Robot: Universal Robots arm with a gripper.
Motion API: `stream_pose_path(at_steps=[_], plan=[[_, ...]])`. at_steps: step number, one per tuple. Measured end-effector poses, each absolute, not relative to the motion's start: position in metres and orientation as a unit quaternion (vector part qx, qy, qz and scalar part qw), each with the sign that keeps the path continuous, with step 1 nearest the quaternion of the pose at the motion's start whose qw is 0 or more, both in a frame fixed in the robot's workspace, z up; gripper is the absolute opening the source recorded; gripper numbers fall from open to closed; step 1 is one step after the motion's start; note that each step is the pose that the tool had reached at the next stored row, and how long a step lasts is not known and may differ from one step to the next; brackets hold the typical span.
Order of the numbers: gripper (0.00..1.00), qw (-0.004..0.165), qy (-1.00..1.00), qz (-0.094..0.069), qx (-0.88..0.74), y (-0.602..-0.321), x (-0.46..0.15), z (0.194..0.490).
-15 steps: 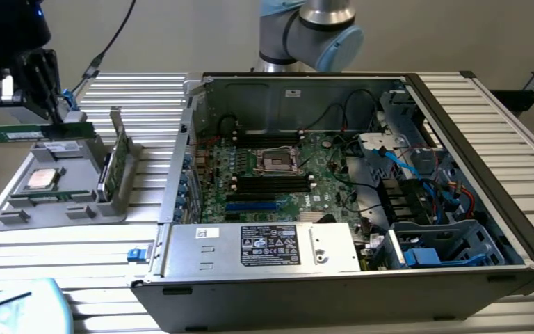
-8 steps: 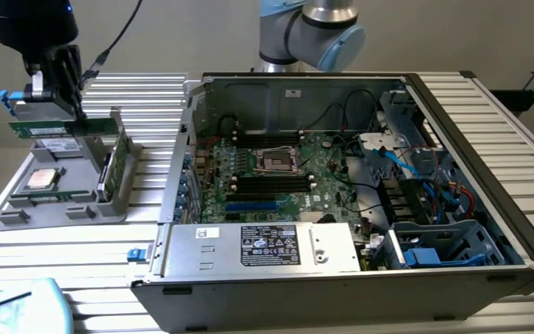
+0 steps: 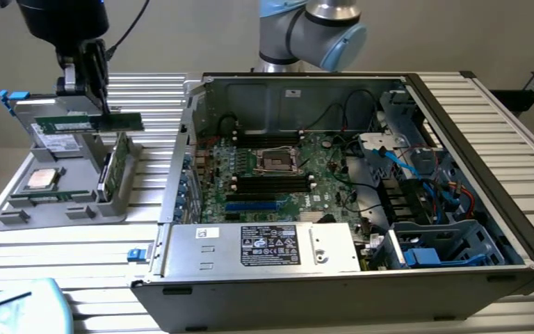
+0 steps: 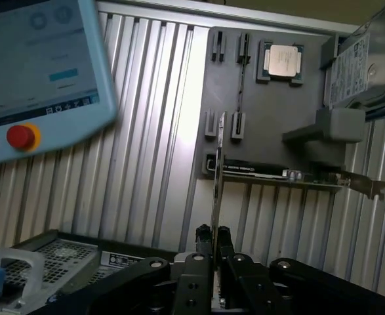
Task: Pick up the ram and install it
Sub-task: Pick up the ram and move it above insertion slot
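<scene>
The ram [image 3: 123,122] is a long dark-green stick held level in the air above the grey holder tray [image 3: 26,212] at the exterior view's left. My gripper [image 3: 100,113] comes down on it from above and is shut on its middle. In the wrist view the ram [image 4: 218,170] shows edge-on as a thin strip running out from between my gripper [image 4: 214,241] fingers, over the grey holder tray [image 4: 271,131]. The open computer case [image 3: 434,90] lies to the exterior view's right, with black memory slots [image 3: 269,182] on its motherboard.
On the tray lie a silver processor chip [image 3: 44,179], an upright expansion card [image 3: 116,167] and a hard drive [image 4: 363,65]. A teach pendant [image 4: 35,72] with a red button lies on the slatted table. The case's power supply [image 3: 267,245] sits along its near wall.
</scene>
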State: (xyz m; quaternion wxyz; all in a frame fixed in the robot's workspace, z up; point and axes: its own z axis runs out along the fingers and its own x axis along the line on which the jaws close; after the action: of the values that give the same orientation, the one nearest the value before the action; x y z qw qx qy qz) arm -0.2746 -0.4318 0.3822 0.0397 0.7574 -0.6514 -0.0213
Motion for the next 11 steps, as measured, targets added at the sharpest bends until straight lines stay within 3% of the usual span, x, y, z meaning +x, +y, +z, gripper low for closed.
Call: stream_pose_path(at_steps=[11], plan=[[0.14,0.040,-0.651,-0.021,0.757,-0.432,-0.224,0.391]])
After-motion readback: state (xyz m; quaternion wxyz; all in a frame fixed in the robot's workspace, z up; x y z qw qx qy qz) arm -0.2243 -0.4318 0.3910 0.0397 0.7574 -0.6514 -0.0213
